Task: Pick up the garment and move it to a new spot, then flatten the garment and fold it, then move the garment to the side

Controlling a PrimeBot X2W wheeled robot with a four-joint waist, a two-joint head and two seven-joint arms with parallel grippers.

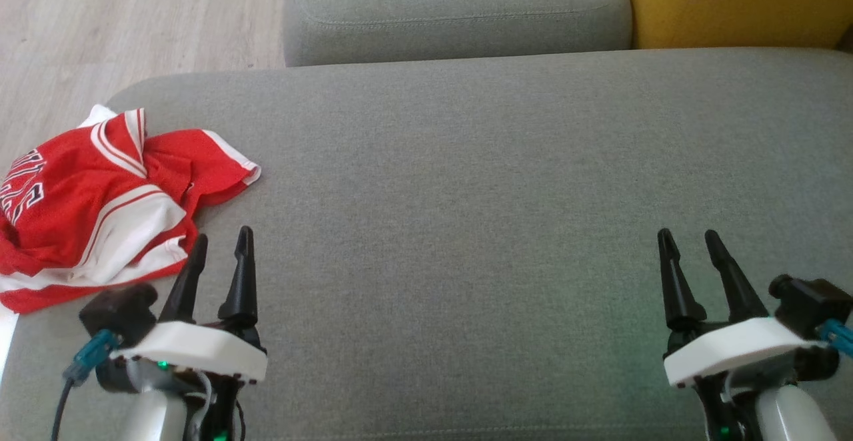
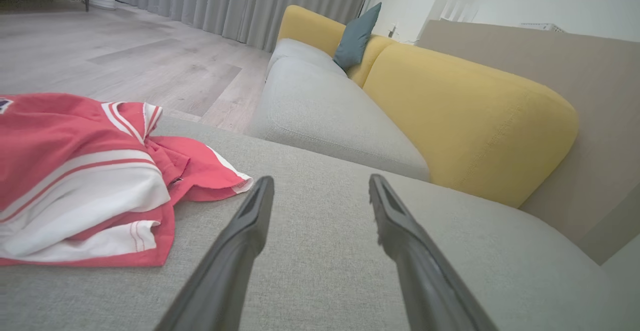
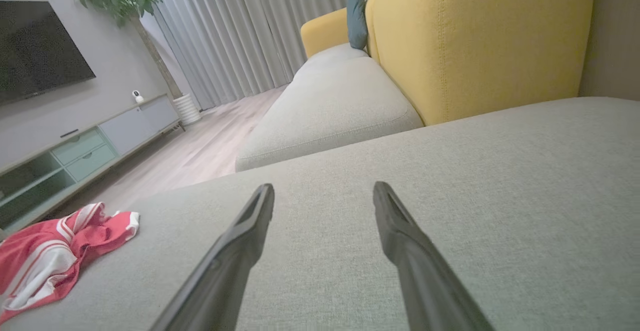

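garment (image 1: 86, 208): red and white sports top, crumpled in a heap at the far left edge of the grey seat cushion (image 1: 466, 181)
left gripper (image 1: 223, 238): fingers spread apart, nothing in them, tips just beside the garment's right edge
middle: just bare cushion fabric
right gripper (image 1: 688, 234): fingers apart too, holding nothing, over the cushion's right side, well apart from the garment

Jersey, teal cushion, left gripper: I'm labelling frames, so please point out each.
jersey (image 1: 70, 211): head view, on its red front fabric.
teal cushion (image 2: 356, 38): left wrist view, on its middle.
left gripper (image 1: 223, 234): head view, midway between its fingers' tips.
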